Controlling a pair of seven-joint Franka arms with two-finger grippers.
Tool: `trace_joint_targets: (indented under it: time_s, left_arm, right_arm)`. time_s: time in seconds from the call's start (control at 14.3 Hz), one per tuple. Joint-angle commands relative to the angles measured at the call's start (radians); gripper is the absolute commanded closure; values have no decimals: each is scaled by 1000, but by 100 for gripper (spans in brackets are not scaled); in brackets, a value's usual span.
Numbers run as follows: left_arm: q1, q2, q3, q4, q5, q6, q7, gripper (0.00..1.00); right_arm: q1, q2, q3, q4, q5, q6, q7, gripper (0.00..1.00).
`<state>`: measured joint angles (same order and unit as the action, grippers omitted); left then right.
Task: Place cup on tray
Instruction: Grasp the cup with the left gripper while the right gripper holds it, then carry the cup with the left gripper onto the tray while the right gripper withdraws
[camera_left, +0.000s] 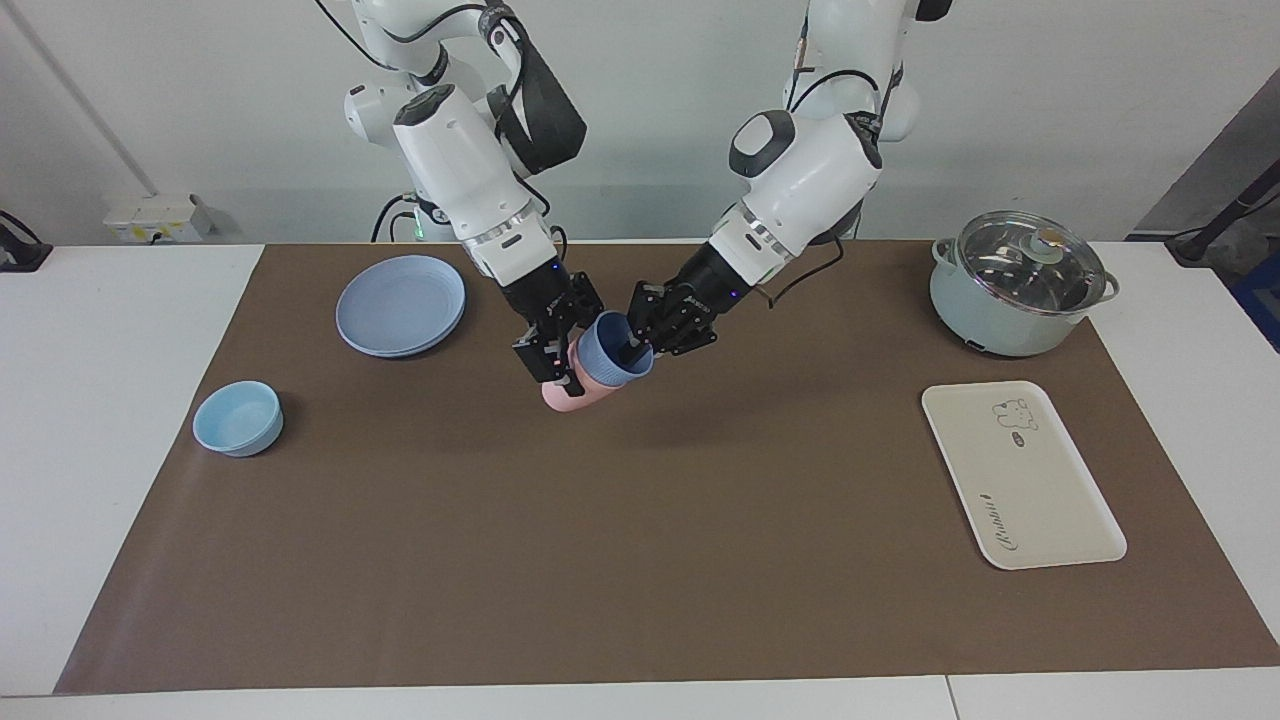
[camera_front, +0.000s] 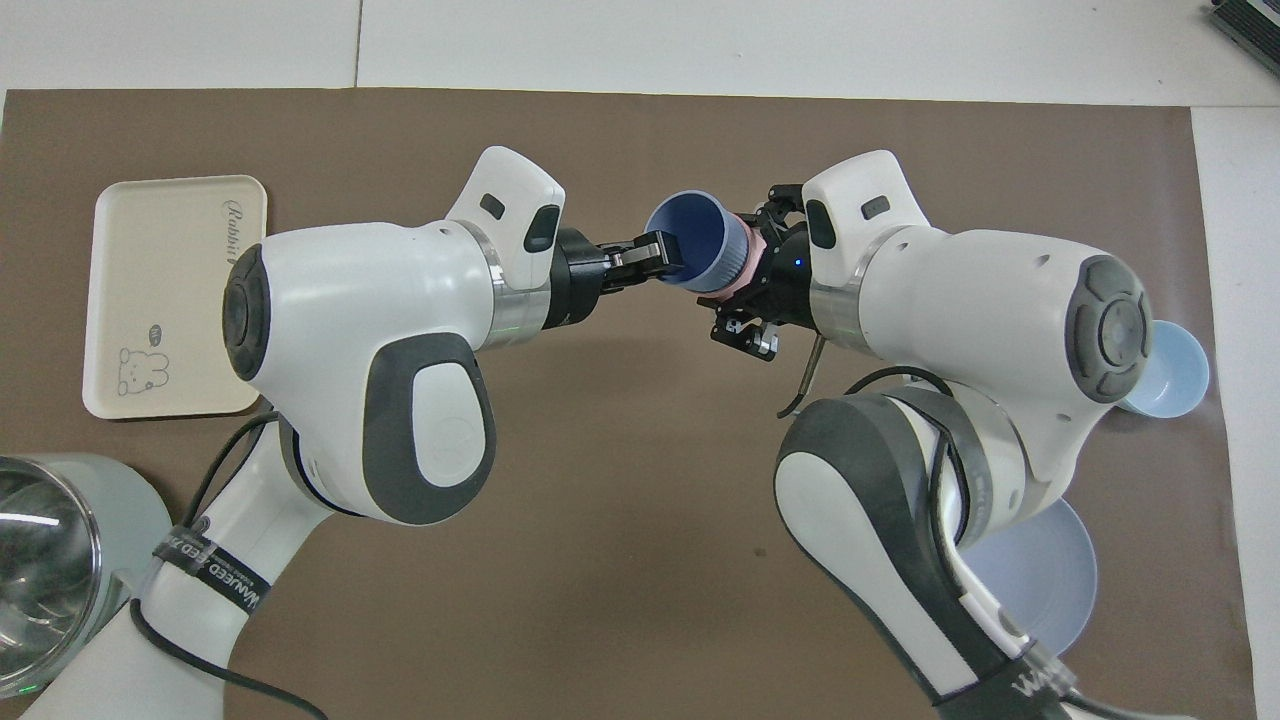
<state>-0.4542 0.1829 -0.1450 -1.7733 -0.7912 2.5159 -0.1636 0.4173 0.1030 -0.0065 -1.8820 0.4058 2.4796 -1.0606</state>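
The periwinkle-blue cup (camera_left: 607, 352) (camera_front: 702, 238) sits nested in a salmon-pink tumbler (camera_left: 568, 396) (camera_front: 746, 262). The pair is held tilted in the air over the middle of the brown mat. My left gripper (camera_left: 636, 350) (camera_front: 668, 256) is shut on the cup's rim, with one finger inside it. My right gripper (camera_left: 558, 366) (camera_front: 752, 278) is shut on the pink tumbler. The cream-white tray (camera_left: 1022, 480) (camera_front: 160, 285) with the bear print lies flat on the mat toward the left arm's end of the table, with nothing on it.
A round blue plate (camera_left: 400, 305) (camera_front: 1045, 570) and a light-blue bowl (camera_left: 238, 418) (camera_front: 1178, 378) lie toward the right arm's end. A lidded pot (camera_left: 1020, 285) (camera_front: 50, 560) stands nearer to the robots than the tray.
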Motion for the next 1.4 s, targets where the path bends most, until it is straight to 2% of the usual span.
trace_joint_targets:
  time_s: [0.0,0.21,0.49,0.77,0.98,1.12,1.19,1.33]
  left_arm:
    - [-15,-13,13,-11,40,-28,-5,100]
    - [-4,-7,16,18,40,-46,-7,100]
    - [63,10,21,142,53,-207,-36,100]
    - [193,15,21,239,220,-395,-36,100]
    - [365,4,21,239,318,-448,-28,100]
    - [435,4,22,227,454,-439,-25,100]
    - [474,3,21,226,536,-451,-22,100]
    - [547,-8,21,187,593,-448,10,100]
  right_arm:
    - [3,-22,5,-20,-25,13,36,100]
    - [3,-22,5,-20,-25,15,36,100]
    - [3,-19,5,-20,-25,15,39,100]
    - [-14,-16,5,-19,-24,16,45,100]
    - [-107,-17,3,-5,4,21,53,100]
    - [-165,-16,3,-5,168,53,7,100]
    - [-198,-9,3,-5,285,76,-72,100]
    - [-279,9,3,-11,579,74,-308,100]
